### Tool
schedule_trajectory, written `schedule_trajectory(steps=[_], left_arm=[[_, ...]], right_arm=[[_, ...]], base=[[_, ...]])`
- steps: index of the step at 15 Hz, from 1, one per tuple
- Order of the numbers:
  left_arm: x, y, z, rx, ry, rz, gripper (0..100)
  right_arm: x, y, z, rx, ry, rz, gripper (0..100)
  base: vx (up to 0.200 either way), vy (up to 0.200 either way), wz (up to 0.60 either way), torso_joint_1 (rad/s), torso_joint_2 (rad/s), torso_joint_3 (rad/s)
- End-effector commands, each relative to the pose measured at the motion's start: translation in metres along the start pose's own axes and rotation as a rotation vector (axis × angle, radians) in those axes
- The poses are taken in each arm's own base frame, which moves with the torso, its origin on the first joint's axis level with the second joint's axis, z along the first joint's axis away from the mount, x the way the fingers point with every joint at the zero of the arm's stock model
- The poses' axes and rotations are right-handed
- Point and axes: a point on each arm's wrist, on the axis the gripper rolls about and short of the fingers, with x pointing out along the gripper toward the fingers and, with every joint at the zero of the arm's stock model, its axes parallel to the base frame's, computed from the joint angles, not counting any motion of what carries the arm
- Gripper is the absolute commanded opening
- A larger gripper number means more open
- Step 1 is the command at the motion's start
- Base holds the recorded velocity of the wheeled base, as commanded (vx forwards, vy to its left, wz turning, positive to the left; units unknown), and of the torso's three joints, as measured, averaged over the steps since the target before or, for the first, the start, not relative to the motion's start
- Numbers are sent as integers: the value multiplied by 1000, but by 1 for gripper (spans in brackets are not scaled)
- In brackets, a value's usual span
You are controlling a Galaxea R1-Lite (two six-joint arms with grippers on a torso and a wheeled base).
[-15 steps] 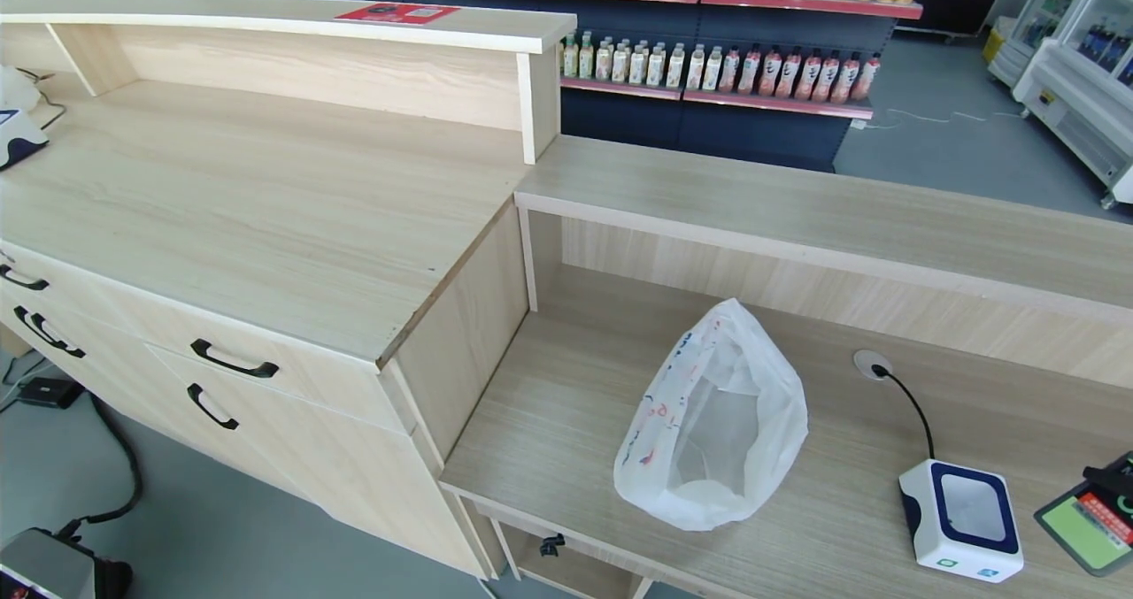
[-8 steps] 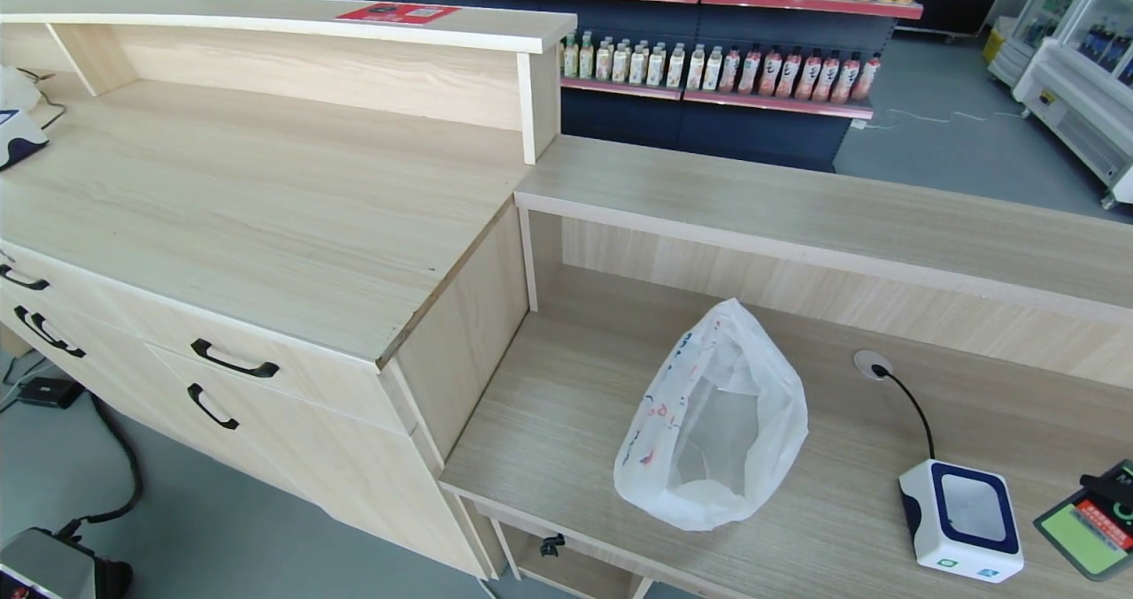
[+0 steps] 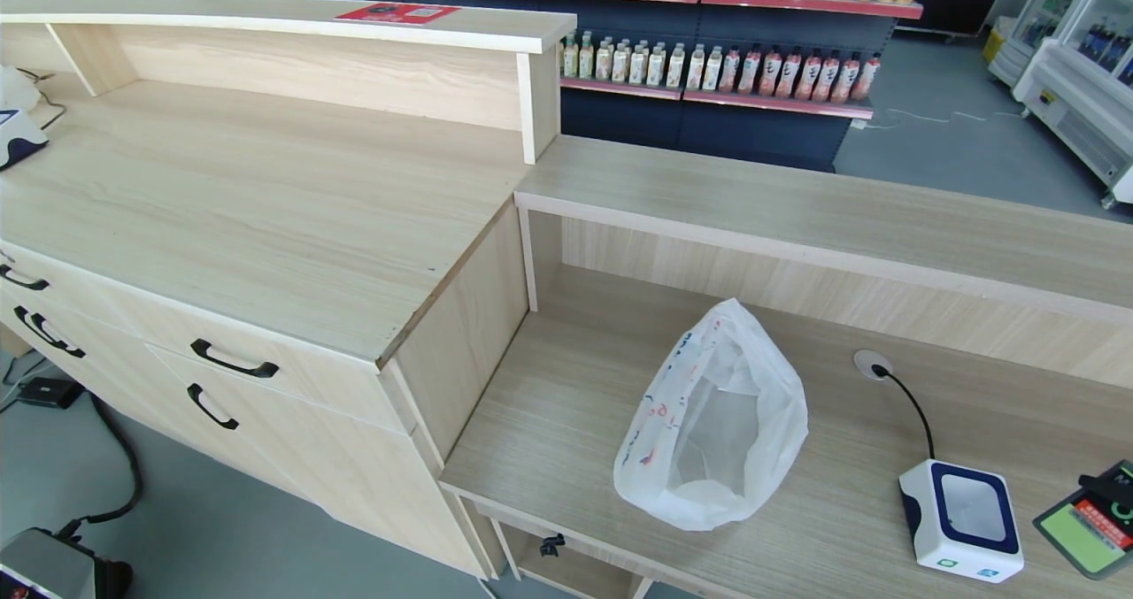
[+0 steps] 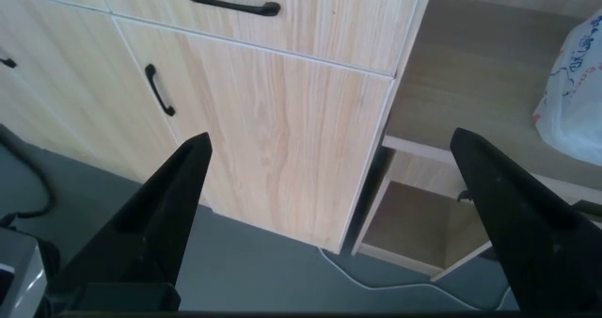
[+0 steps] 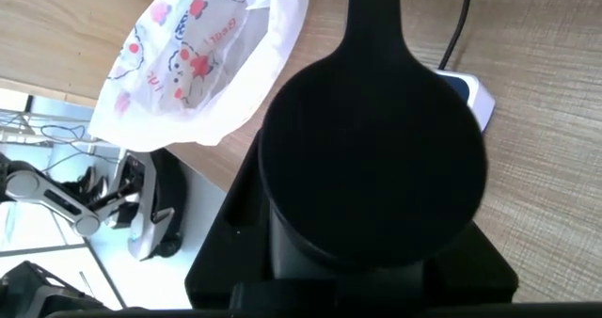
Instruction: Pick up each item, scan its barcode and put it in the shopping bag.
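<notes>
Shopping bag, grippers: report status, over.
Left gripper open, empty, by the cabinet. Shopping bag lies open on the counter, nothing seen inside. Scanner beside it, nothing between.

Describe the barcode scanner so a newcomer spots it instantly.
Start at the lower counter beside the drawer cabinet. To the robot's right of the white shopping bag sits the barcode scanner, a white box with a navy-framed window. It trails a black cable.
</notes>
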Motion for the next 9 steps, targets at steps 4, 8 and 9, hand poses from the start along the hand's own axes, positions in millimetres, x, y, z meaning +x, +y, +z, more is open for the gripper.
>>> schedule_trajectory(steps=[4,8,9], left_arm=[[0,0,0,0,0,0,100],[0,0,0,0,0,0,100],[0,0,0,0,0,0,100]], right_arm=[[0,-2,3,-17,-3,-3,0],[-4,65,44,-289,-23,13,0],[-3,93,51,-381,-28,37,0]], base=[[0,0,0,0,0,0],[0,0,0,0,0,0],[0,0,0,0,0,0]])
